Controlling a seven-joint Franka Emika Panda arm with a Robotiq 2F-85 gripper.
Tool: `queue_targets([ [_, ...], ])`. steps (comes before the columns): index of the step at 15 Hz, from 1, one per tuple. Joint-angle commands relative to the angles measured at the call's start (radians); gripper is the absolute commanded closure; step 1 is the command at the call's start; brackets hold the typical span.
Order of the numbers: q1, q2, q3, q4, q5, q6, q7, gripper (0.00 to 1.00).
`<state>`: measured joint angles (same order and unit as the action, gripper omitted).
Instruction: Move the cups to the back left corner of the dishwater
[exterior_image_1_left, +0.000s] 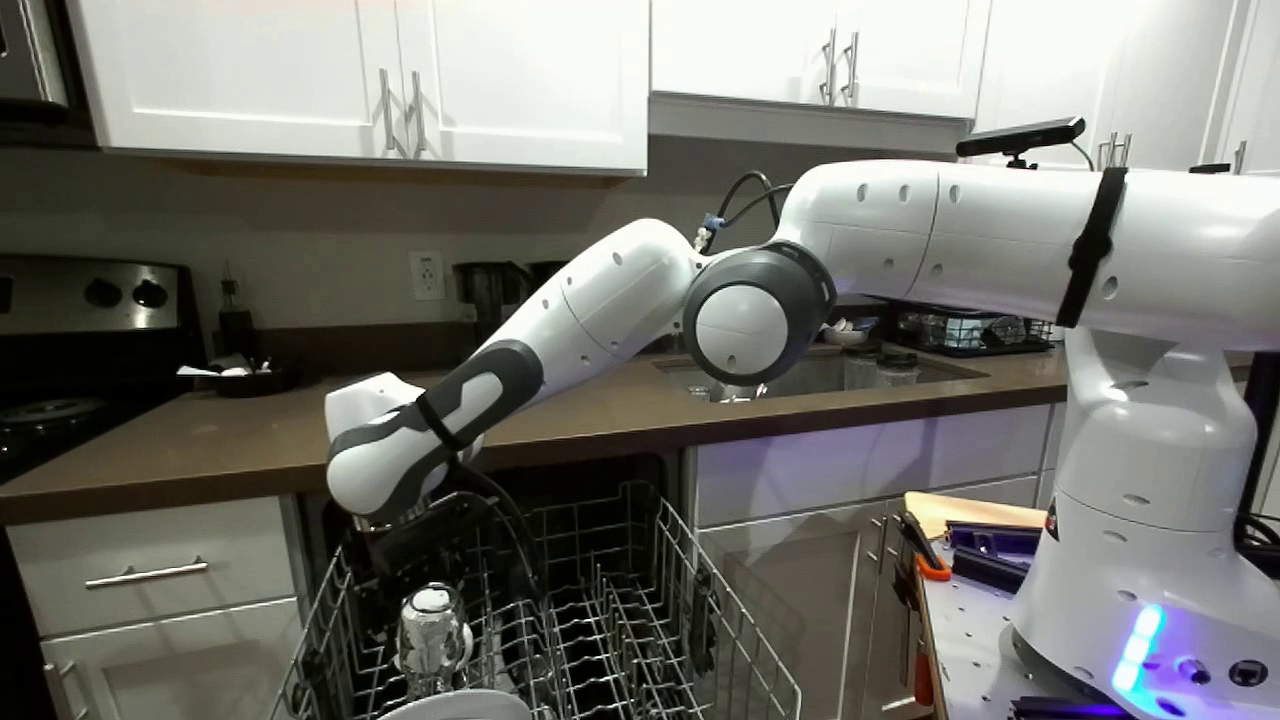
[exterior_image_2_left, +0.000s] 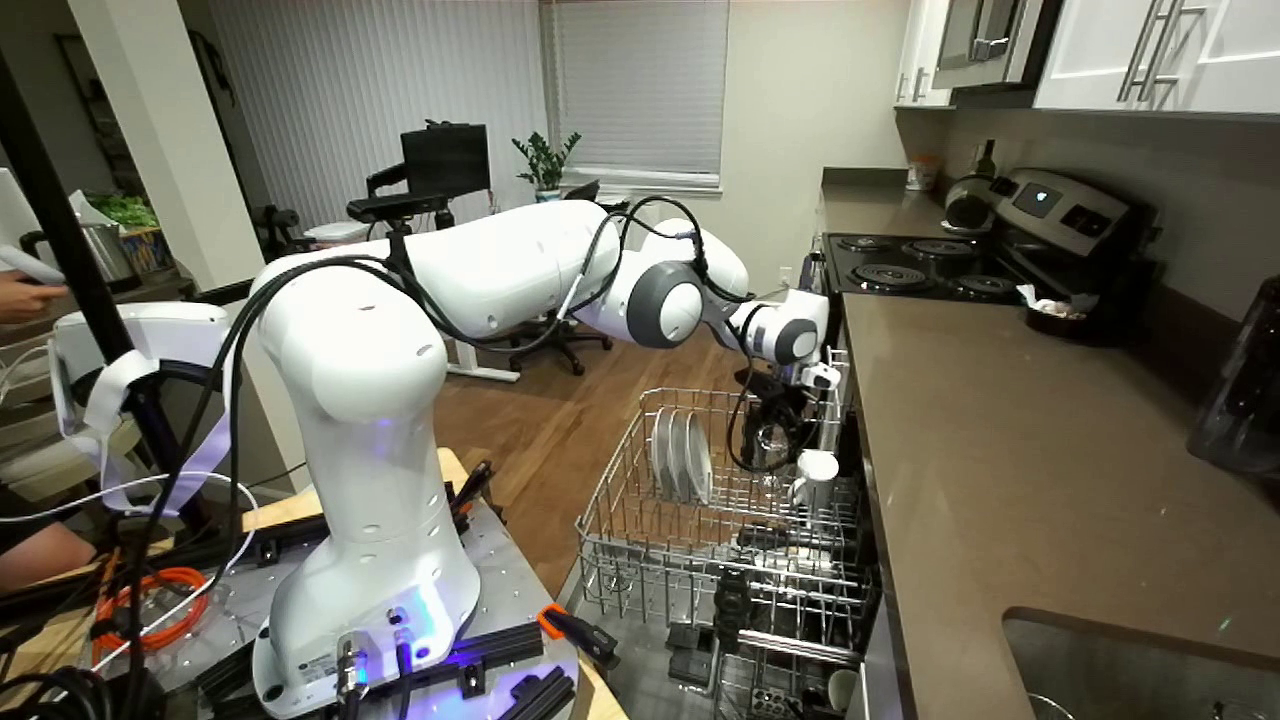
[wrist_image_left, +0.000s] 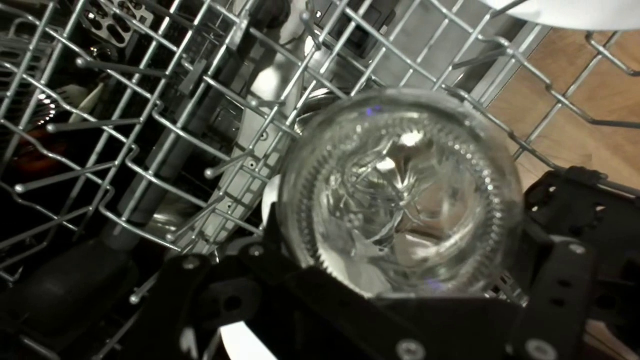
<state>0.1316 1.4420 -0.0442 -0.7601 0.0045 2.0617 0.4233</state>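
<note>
A cup sits in the rack, on the side by the bench, near the pincer, whose jaws stand wide to either side of a glass (whether they touch it cannot be told), while plates stand on edge toward the rack's opposite side.

Wire dishwasher rack is doing the holding here: a few pale plates standing on edge, 1 white mug, plus 1 clear glass near the mug, bottom up, all sitting right in it.
</note>
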Motion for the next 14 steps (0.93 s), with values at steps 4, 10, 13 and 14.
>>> queue_targets([
  [4,0.006,-0.031,-0.014,0.011,-0.016,-0.057,-0.008,0.00],
  [10,0.008,-0.068,-0.026,-0.001,-0.016,-0.086,-0.001,0.00],
  [13,0.012,-0.089,-0.037,-0.011,-0.017,-0.095,0.007,0.00],
  [14,0.013,-0.098,-0.039,-0.016,-0.017,-0.097,0.008,0.00],
])
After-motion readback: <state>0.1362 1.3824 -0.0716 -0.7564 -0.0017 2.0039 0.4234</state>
